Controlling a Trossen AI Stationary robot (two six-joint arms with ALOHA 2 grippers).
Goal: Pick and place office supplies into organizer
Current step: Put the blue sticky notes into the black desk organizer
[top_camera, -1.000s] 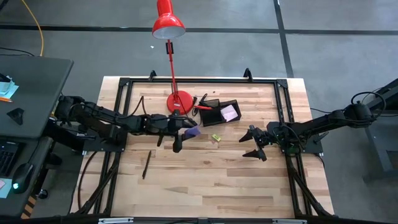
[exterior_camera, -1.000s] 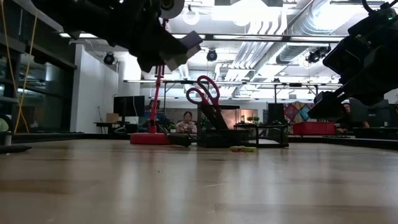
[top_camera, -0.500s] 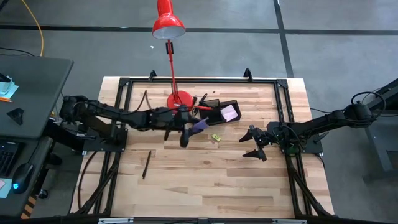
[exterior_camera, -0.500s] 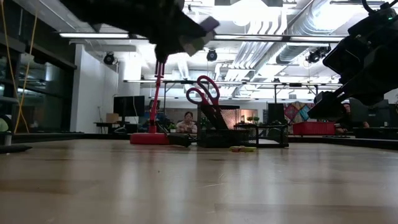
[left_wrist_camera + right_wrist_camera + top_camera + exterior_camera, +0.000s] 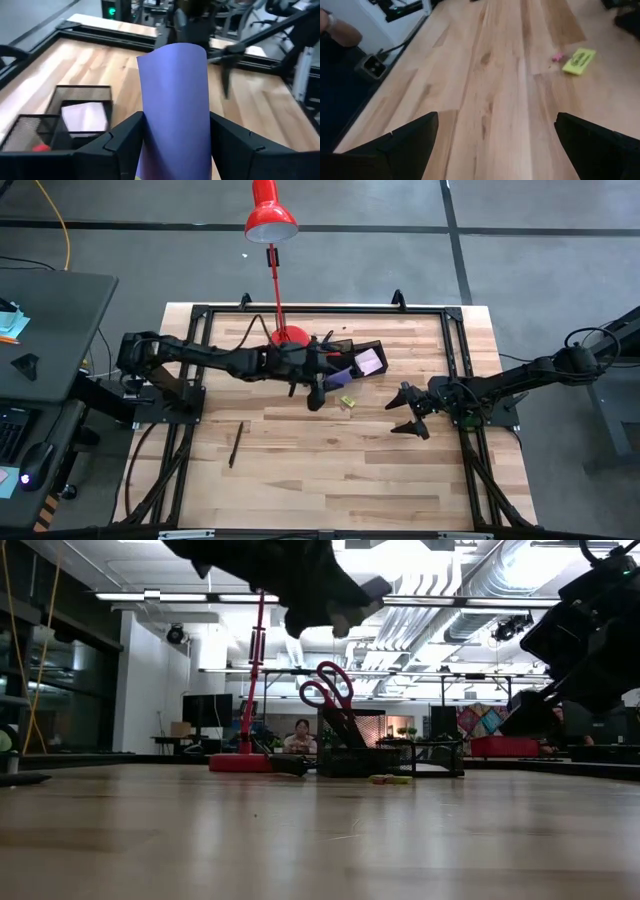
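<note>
Your left gripper (image 5: 322, 383) clamped the purple-blue pad (image 5: 175, 105) above the organizer (image 5: 352, 361); your right gripper (image 5: 405, 414) waited spread wide, right.

A red desk lamp (image 5: 272, 220) stands at the far edge of the wooden table (image 5: 330, 470), its round base (image 5: 289, 337) on the wood and its shade reaching out past that edge. A grey desk (image 5: 45, 330) sits beside the table's left side. In the low view, a seated person (image 5: 301, 735) shows far behind the lamp's base.
</note>
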